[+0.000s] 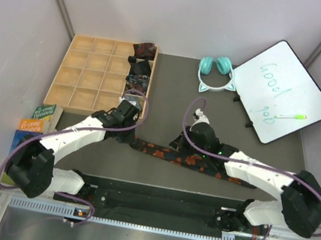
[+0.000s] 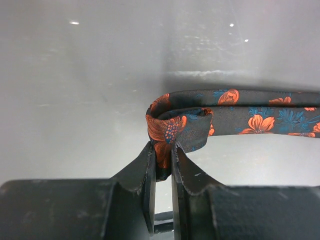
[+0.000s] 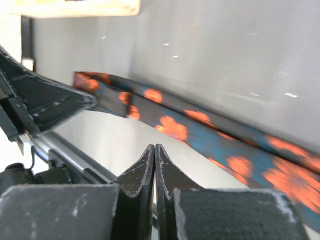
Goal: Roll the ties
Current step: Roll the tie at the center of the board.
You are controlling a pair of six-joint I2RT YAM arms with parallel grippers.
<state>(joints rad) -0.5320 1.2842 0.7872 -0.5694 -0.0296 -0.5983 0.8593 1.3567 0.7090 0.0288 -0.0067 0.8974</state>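
A black tie with orange-red and teal flowers (image 1: pixel 193 161) lies as a long strip across the dark mat between both arms. Its left end is folded over into a small loop (image 2: pixel 172 125). My left gripper (image 2: pixel 161 146) is shut on that folded end, and the fabric shows pinched between its fingertips. In the top view this gripper (image 1: pixel 128 134) sits at the strip's left end. My right gripper (image 3: pixel 155 148) is shut with nothing in it and hovers just beside the strip (image 3: pixel 200 125). Four rolled ties (image 1: pixel 140 65) sit in the wooden tray's right column.
A wooden compartment tray (image 1: pixel 87 76) stands at the back left. Teal cat-ear headphones (image 1: pixel 217 68) and a whiteboard (image 1: pixel 283 92) with a green marker (image 1: pixel 290 117) lie at the back right. Books (image 1: pixel 35 123) are stacked at the left edge.
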